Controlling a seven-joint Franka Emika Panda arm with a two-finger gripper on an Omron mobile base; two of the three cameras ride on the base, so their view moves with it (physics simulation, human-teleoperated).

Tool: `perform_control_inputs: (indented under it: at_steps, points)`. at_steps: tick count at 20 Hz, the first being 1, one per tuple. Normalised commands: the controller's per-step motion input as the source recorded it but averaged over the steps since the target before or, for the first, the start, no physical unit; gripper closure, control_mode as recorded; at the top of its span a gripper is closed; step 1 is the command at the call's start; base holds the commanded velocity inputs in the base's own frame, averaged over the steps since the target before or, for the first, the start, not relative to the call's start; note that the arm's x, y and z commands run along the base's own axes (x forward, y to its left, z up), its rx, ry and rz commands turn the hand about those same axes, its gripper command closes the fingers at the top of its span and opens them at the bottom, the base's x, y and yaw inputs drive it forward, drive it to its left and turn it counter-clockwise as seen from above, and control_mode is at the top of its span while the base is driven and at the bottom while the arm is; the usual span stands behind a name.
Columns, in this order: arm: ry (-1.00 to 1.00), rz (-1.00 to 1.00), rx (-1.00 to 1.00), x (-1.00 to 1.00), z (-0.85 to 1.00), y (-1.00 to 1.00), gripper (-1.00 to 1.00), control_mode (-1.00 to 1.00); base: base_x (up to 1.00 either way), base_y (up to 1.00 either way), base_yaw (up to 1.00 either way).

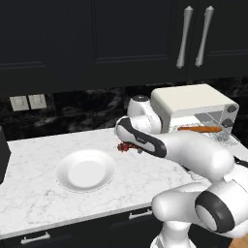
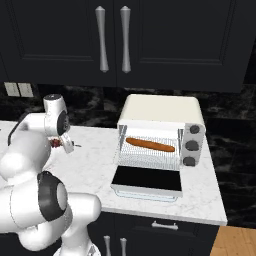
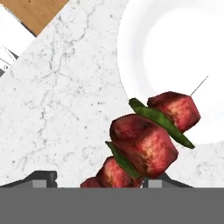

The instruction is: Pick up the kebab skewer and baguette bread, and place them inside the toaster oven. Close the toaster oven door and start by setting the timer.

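Wall, far left: two pale square outlet plates (image 1: 27, 101) set side by side on the dark marbled backsplash (image 1: 87, 114).

Counter: white, grey-veined marble worktop (image 1: 43, 193) over dark drawer fronts with pale bar pulls.

On the counter, left of centre: round white plate (image 1: 86, 170), bare, lying flat.

Above the counter, just right of the plate's far rim: the two-finger gripper (image 1: 130, 147) of the white arm, carrying the kebab skewer (image 1: 127, 147), a thin stick threaded with dark red meat cubes and green strips. In the hand view the skewer (image 3: 146, 140) rises from between the dark fingertips (image 3: 43, 177), its bare stick point reaching over the plate's rim (image 3: 131, 70). The gripper is closed on the skewer's lower end; the contact itself lies at the very bottom of that view. The skewer is clear of the counter and the plate.

Right of the arm: boxy cream-white toaster oven (image 2: 162, 112) with three dark knobs (image 2: 192, 145) stacked on its right face. The toaster oven door (image 2: 147, 181), dark glass in a cream-white frame, hangs fully open and lies flat toward the counter's front edge. Inside, on the wire rack (image 2: 150, 156), lies the long orange-brown baguette bread (image 2: 150, 145), crosswise.

Above: black wall cabinets (image 2: 60, 40) with paired silver vertical handles (image 2: 113, 39).
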Motion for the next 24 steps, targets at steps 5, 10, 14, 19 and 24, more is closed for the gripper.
perform_control_inputs:
  at_steps: [5, 10, 14, 19, 24]
  points:
    - [-0.01, -0.06, -0.01, -0.60, 0.21, -0.58, 1.00, -1.00, 0.00, 0.00, 0.00]
    - [-0.01, -0.07, 0.00, -0.23, 0.46, -0.58, 1.00, -1.00, 0.00, 0.00, 0.00]
    - [0.00, -0.06, 0.00, -0.17, 0.93, -0.77, 1.00, -1.00, 0.00, 0.00, 0.00]
    - [0.00, -0.07, 0.00, -0.10, 0.46, -0.88, 1.00, -1.00, 0.00, 0.00, 0.00]
    - [0.00, -0.09, -0.07, 0.01, 0.01, -0.99, 1.00, -1.00, 0.00, 0.00, 0.00]
